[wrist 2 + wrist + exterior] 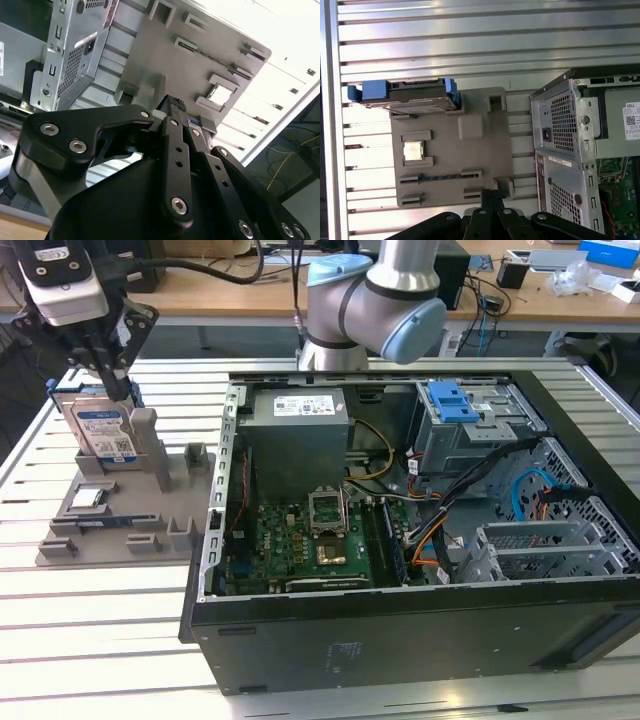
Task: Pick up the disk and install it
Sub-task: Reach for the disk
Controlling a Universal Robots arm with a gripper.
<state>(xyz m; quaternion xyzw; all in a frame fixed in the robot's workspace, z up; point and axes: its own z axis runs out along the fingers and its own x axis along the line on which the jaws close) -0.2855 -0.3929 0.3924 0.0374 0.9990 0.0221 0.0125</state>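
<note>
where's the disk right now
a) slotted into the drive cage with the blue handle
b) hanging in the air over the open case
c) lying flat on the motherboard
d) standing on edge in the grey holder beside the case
d: in the exterior view the disk stands on its edge at the far end of the grey holder, outside the open computer case and on the exterior view's left of it.
</note>
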